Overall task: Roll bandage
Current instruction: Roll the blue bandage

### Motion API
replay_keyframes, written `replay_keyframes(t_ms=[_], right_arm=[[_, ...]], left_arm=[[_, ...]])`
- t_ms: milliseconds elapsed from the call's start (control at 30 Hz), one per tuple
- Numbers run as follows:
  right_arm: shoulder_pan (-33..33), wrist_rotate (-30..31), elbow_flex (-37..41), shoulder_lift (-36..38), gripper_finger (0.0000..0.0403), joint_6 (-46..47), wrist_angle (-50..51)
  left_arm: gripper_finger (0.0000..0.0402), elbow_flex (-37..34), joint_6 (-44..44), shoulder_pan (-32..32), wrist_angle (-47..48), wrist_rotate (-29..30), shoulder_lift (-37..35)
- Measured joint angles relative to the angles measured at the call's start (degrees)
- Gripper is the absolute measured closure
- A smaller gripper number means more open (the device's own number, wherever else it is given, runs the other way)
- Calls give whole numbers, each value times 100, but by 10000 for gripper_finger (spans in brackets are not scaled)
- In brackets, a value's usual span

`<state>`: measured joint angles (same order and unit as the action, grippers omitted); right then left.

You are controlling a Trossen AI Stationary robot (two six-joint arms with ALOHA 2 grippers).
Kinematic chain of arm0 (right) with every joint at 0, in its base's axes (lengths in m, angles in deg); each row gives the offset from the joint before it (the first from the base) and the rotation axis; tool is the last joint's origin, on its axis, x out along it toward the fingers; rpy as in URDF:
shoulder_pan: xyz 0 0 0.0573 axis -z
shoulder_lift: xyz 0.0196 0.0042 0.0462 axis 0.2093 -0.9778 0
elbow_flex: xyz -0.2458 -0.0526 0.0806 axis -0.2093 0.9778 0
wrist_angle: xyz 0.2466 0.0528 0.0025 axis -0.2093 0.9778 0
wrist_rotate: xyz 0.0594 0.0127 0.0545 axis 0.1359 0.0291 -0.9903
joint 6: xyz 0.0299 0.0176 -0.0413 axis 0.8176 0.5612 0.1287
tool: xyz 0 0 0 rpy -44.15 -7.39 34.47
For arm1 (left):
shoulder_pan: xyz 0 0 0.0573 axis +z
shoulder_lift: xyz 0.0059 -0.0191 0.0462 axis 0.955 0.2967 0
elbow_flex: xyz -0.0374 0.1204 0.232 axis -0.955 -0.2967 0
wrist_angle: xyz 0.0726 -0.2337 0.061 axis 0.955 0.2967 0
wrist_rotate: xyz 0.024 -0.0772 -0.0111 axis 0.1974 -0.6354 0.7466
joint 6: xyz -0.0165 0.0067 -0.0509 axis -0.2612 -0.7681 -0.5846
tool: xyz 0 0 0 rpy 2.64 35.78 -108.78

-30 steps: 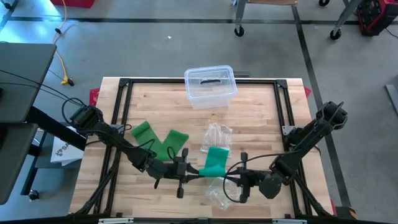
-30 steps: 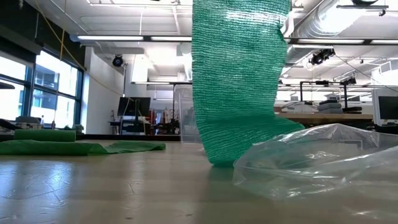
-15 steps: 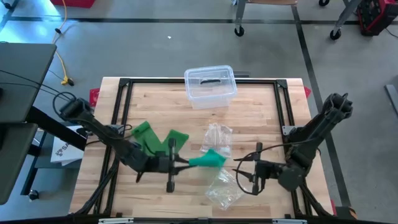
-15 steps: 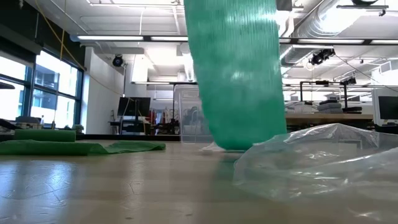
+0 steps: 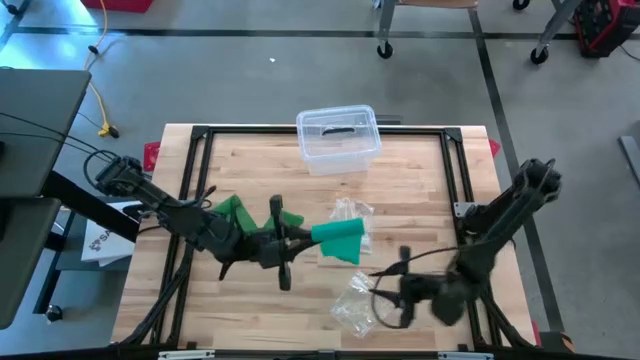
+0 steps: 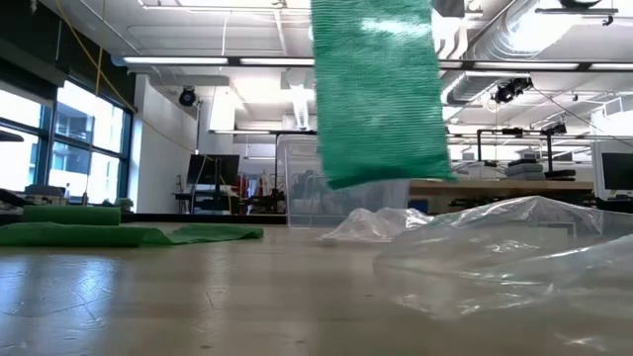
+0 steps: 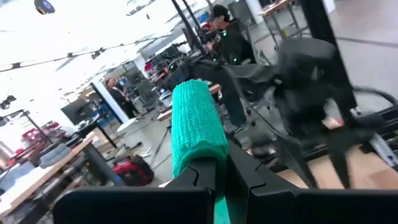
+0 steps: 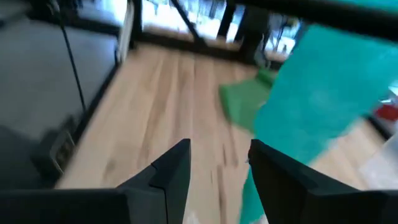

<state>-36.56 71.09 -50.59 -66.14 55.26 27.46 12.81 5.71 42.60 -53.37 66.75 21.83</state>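
left gripper (image 5: 300,238) pinched tight on the green bandage (image 5: 338,241), which hangs in the air over the counter (image 5: 400,180) mid-front, its lower edge off the wood in the low view. right gripper (image 5: 385,297) parted, holding nothing, near the front right beside a crumpled clear bag (image 5: 357,297).

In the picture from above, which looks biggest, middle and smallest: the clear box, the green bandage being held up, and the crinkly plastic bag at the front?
1. Clear box, clearly the biggest.
2 and 3. Held green bandage and crinkly plastic bag: they look about alike, and the bandage is lifted nearer the camera, so I won't rank them.
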Motion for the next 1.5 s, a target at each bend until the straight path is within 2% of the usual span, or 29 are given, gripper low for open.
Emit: replay_keyframes(t_ms=[67, 200, 300, 400, 633, 733, 867, 967, 1067, 1167, 1333, 1500], right_arm=[[220, -252, 2, -402, 247, 130, 52], [747, -1455, 7, -890, 247, 216, 237], [1068, -2229, 7, -1004, 254, 480, 515], [1233, -2570, 7, -975, 264, 808, 878], [1158, -2776, 7, -930, 275, 1471, 1197], [970, -2832, 7, -930, 275, 1898, 1198], [628, -3030, 7, -896, 275, 2460, 1317], [349, -3113, 7, -770, 275, 3108, 1319], [50, -3130, 7, -631, 275, 3659, 1233], [-180, -2893, 7, -544, 275, 3884, 1125], [-240, -2277, 7, -579, 275, 3879, 1324], [13, -2358, 159, -608, 275, 3412, 1257]], left_arm=[[397, 0, -174, 75, 197, 0, 0], [396, -4, -698, 177, 599, -4, 9], [395, -4, -793, 173, 531, -1, 9], [394, -4, -749, 104, 512, -3, 9], [394, -6, -1287, -51, 758, -67, 100], [394, -10, -1466, -279, 658, -571, 213], [394, -11, -1427, -600, -6, -1129, 315], [394, -11, -1127, -764, -477, -1138, 319], [394, -9, -714, -776, -554, -871, 315], [394, -9, -575, -502, -136, -590, 315], [394, -282, -1311, 345, 474, -610, 319], [394, -1093, -1724, 1256, 368, -734, 319]])
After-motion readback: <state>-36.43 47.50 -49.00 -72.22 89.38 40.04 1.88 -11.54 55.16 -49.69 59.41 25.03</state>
